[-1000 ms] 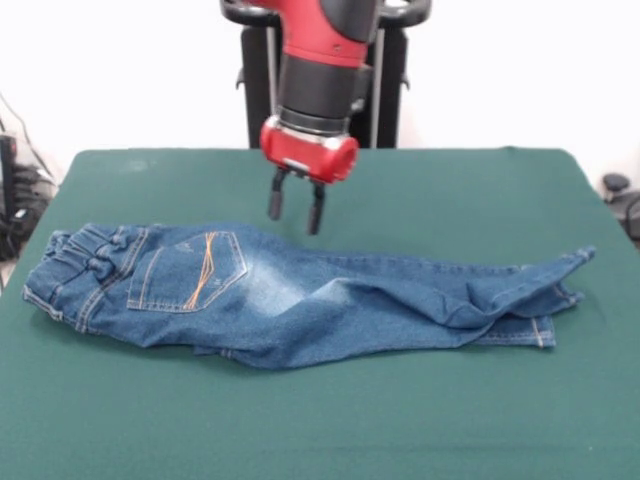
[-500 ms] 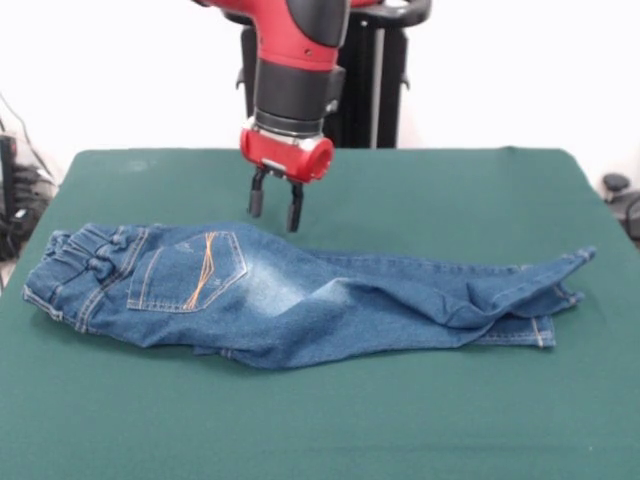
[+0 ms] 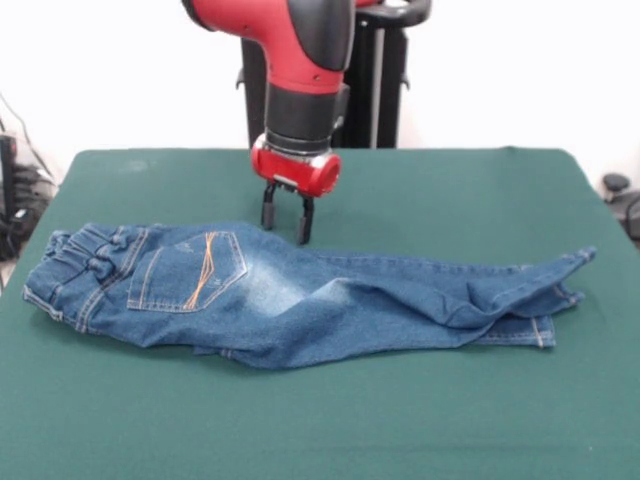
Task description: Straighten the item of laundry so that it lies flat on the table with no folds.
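The item of laundry, a small pair of blue denim jeans, lies across the table with its waistband at the left and its leg ends at the right. One leg lies folded over the other, with creases near the cuffs. An orange-stitched back pocket faces up. My gripper hangs just above the jeans' far edge, right of the pocket. Its two dark fingers point down, open with a wide gap and nothing between them.
Green table surface runs all round the jeans, widest toward the front edge. Dark equipment and cables sit off the table at the left, and a dark object at the right.
My gripper swung left along the jeans' far edge, then came back a little to the right and lower. The jeans have not moved.
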Robot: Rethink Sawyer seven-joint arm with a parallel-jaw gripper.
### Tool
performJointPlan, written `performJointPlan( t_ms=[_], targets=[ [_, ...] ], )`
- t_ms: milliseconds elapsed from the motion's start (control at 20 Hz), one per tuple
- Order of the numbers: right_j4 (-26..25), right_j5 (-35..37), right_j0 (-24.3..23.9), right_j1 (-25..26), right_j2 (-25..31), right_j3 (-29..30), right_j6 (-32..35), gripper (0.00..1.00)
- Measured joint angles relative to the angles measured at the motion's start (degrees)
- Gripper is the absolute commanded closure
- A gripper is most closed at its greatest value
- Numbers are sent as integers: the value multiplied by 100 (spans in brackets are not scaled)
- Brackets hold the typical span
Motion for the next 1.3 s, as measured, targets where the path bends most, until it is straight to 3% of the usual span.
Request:
performJointPlan(
  t_ms=[500,1300],
  targets=[
    [-1081,374,-489,-70,293,-218,0,0],
    [-1462,1238,-812,-278,480,-611,0,0]
  ],
)
